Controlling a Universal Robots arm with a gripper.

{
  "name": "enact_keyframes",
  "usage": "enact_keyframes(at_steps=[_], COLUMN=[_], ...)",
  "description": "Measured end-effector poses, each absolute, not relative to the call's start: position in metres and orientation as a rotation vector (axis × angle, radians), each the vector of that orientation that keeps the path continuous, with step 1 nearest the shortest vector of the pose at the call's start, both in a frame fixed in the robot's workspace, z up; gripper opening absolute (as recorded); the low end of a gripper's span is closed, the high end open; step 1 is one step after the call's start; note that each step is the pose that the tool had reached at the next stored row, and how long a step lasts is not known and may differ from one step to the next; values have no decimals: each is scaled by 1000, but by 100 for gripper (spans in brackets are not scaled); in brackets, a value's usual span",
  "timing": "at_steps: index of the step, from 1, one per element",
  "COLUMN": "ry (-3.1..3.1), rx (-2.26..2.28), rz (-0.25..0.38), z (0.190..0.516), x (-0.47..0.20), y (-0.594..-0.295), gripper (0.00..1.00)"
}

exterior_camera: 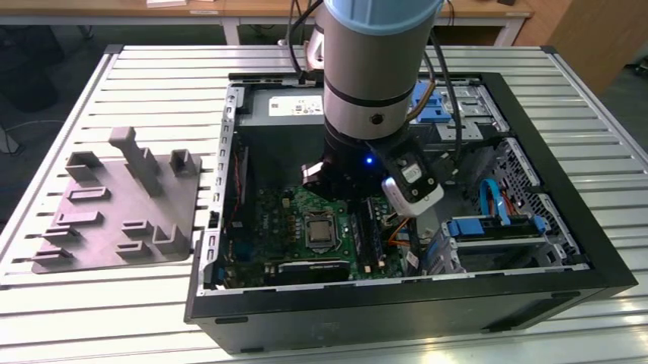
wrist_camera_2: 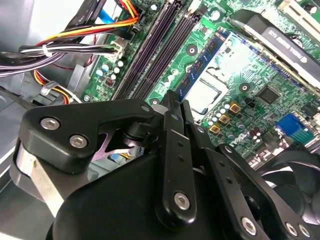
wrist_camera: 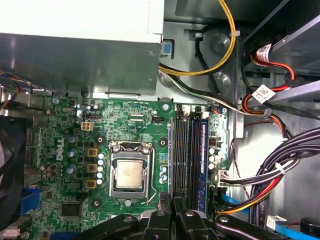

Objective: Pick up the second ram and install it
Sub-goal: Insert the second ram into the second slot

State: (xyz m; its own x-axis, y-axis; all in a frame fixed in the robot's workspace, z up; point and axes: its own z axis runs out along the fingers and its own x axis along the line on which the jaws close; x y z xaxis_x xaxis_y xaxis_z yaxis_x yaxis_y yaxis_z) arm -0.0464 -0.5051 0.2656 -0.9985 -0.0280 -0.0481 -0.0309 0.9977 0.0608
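In the second wrist view my gripper [wrist_camera_2: 174, 100] is shut on the second ram [wrist_camera_2: 202, 62], a thin strip with a row of chips. It is held on edge and reaches out from the fingertips above the green board, between the CPU socket [wrist_camera_2: 210, 95] and the long black slots [wrist_camera_2: 150, 55]. In the first wrist view the gripper [wrist_camera: 173, 212] hangs at the near end of the slots [wrist_camera: 185, 155], with the CPU socket [wrist_camera: 129, 175] beside them. Another blue stick [wrist_camera: 203, 160] stands in the slot farthest from the socket. In the exterior view the arm [exterior_camera: 369, 91] reaches down into the open computer case.
The grey holder tray [exterior_camera: 117, 212] with upright posts lies on the slatted table at the exterior view's left. Bundled cables [wrist_camera: 260, 180] run close beside the slots. A metal power supply box [wrist_camera: 80, 60] and a black fan [wrist_camera_2: 295, 170] crowd the board. Case walls [exterior_camera: 567, 250] ring the work area.
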Motion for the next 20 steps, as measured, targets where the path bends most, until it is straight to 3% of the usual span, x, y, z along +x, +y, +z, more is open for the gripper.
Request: enact_keyframes(at_steps=[20], ry=[3094], rx=[-46], rz=[95], z=[248], x=[-41], y=[-504], gripper=[14])
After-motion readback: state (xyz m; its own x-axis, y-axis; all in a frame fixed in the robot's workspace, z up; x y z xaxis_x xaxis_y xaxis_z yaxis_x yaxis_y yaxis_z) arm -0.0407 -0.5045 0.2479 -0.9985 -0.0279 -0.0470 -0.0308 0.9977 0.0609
